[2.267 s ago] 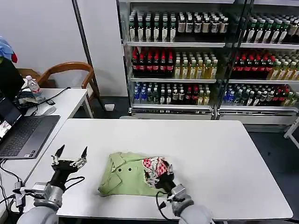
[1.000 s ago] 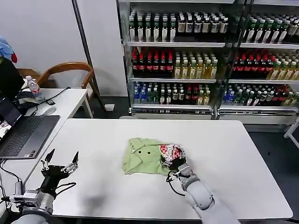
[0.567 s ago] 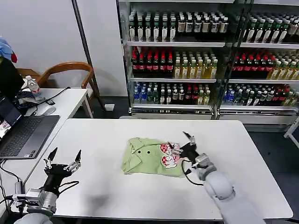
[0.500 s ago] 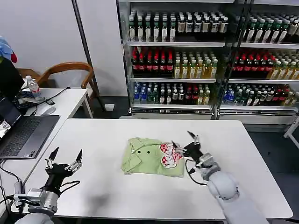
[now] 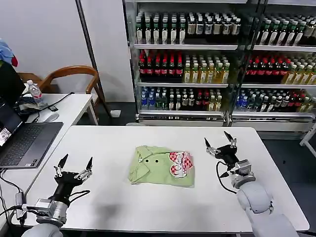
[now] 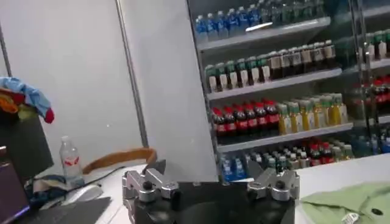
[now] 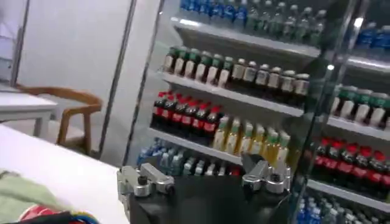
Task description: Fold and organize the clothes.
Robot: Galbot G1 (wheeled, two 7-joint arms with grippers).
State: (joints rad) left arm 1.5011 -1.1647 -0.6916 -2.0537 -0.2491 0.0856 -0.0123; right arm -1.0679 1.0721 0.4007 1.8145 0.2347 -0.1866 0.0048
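Note:
The clothes lie as one folded light green bundle in the middle of the white table, with a collar, small buttons and a red-and-white checkered print on its right part. My right gripper hovers open to the right of the bundle, apart from it, fingers pointing forward. My left gripper stands open near the table's front left corner, holding nothing. A corner of green cloth appears in the left wrist view, and another edge of the cloth in the right wrist view.
A laptop and a water bottle sit on a side desk at left, with a wooden chair behind. Shelves of drink bottles stand beyond the table's far edge.
My right gripper drew back from the checkered part of the bundle, to the right and upward. The bundle had been slid toward the table's middle. The left gripper barely shifted.

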